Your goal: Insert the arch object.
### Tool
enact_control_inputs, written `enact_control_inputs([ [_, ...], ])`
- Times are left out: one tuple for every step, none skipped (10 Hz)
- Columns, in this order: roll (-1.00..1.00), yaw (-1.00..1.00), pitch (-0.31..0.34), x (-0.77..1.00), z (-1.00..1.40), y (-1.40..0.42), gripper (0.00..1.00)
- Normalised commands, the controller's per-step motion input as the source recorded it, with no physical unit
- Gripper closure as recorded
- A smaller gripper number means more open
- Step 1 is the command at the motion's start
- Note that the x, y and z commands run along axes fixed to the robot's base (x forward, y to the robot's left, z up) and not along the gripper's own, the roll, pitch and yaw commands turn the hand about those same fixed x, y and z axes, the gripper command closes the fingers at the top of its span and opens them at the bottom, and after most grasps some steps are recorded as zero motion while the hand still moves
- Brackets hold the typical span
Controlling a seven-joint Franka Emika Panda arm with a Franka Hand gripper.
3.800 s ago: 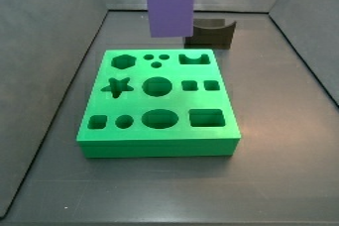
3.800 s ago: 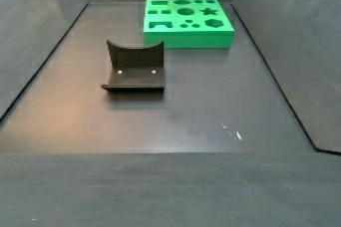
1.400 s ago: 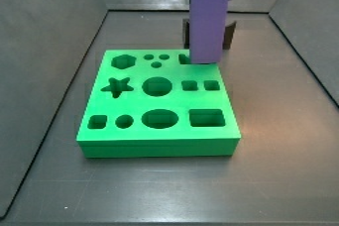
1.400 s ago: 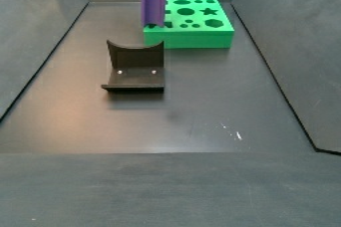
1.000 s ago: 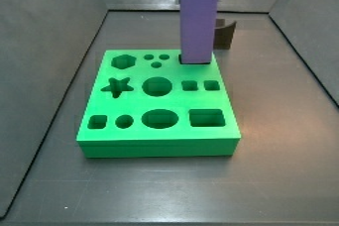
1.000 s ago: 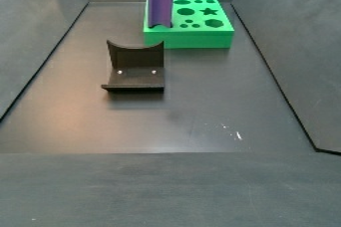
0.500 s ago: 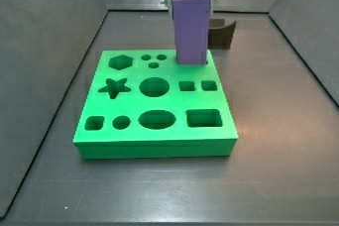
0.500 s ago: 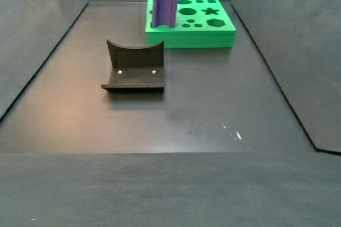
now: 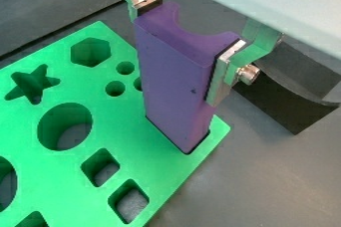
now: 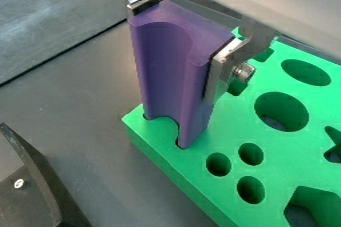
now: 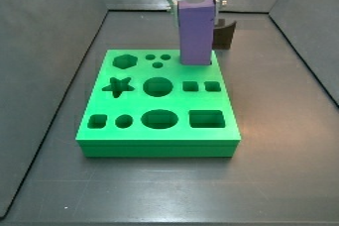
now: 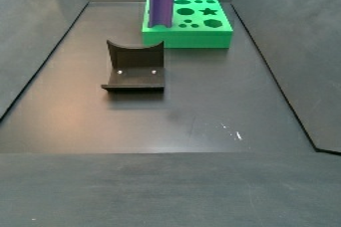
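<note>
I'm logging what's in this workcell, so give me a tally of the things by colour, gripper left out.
Purple: 1, the arch object, held upright in the gripper over a corner hole of the board.
Green: 1, the board.
Dark: 1, the fixture on the floor.
Total: 3

No readable text, labels or numbers anywhere, as far as views allow.
</note>
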Motion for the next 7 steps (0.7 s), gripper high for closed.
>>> enact_control_inputs([
  [0.0, 0.0, 0.157, 0.01, -0.14, 0.0, 1.0],
  [0.03, 0.0, 0.303, 0.11, -0.28, 0.0, 1.0],
  [0.05, 0.0, 0.414, 0.18, -0.32, 0.0, 1.0],
  [0.06, 0.0, 0.399, 0.18, -0.35, -0.01, 1.0],
  [0.06, 0.0, 0.403, 0.21, -0.34, 0.0, 1.0],
  [0.03, 0.0, 0.251, 0.17, -0.19, 0.0, 1.0],
  [0.0, 0.0, 0.0, 0.0, 0.0, 0.0, 1.0],
])
